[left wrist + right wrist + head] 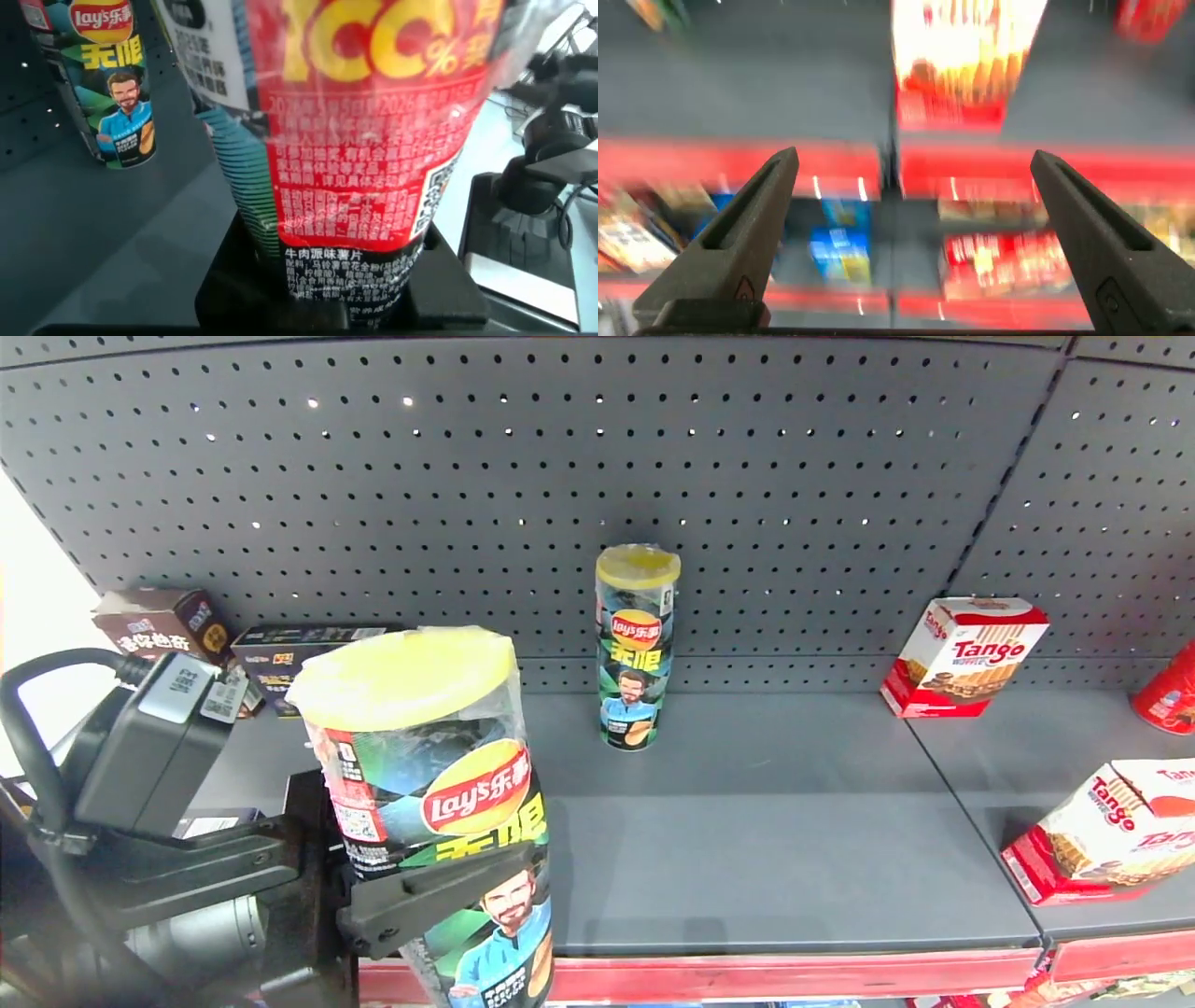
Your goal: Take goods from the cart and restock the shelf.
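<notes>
My left gripper (pixel 420 859) is shut on a tall chips can (pixel 429 756) with a yellow lid, held upright at the front left, over the shelf's front edge. Up close, its red label side (pixel 364 140) is turned toward the left wrist camera. A second, identical chips can (pixel 637 644) stands upright on the grey shelf (pixel 766 840) near the back wall, also seen in the left wrist view (pixel 107 84). My right gripper (pixel 906 243) is open with nothing between its fingers (pixel 752 229), facing the shelf's red front edge (pixel 738 154).
Two dark boxes (pixel 163 621) (pixel 289 658) sit at the back left. One wafer box (pixel 966 658) stands at the back right, another (pixel 1102 831) stands nearer the front right, and a red can (pixel 1167 691) is at the far right. A pegboard wall (pixel 560 476) backs the shelf.
</notes>
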